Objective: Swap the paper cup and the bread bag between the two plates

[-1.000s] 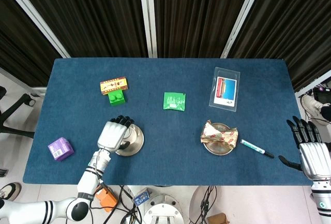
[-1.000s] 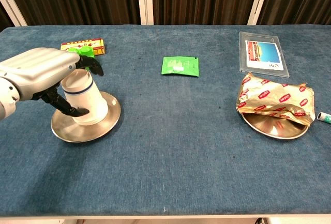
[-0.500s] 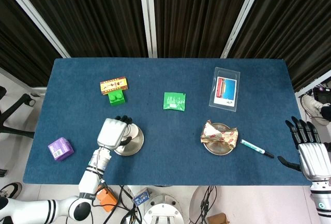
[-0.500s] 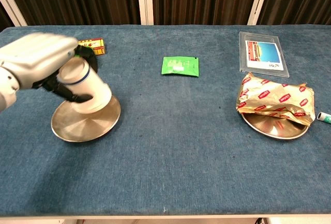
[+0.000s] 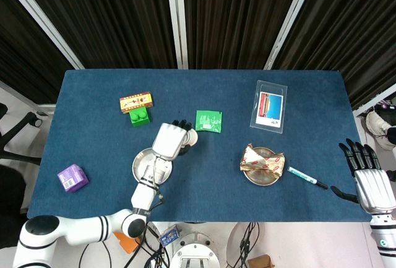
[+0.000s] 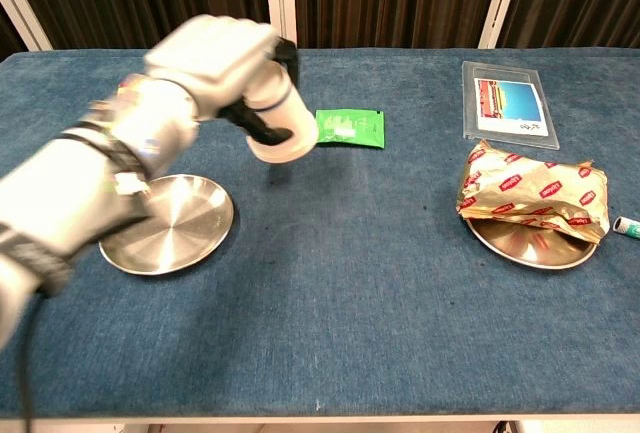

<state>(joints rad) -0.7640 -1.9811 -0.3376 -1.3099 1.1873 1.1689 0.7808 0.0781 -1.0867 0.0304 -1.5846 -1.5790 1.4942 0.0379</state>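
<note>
Now the left robot hand is grasping the paper cup and carrying it in the air, tilted, above the middle of the counter just in front of the green sachet. A second ago the cup stood on the left steel plate; half a second ago it was just lifting off. That plate is now bare, so half of the swap has begun.

The bread bag lies untouched on the right steel plate, near the counter's right edge, with a marker pen just beside it. Since that plate is occupied, the cup probably needs a temporary spot on the cloth, or the bag must be lifted first.

The right robot hand hovers off the counter's right edge, released, fingers spread and holding nothing; it looks best placed to take the bag.
</note>
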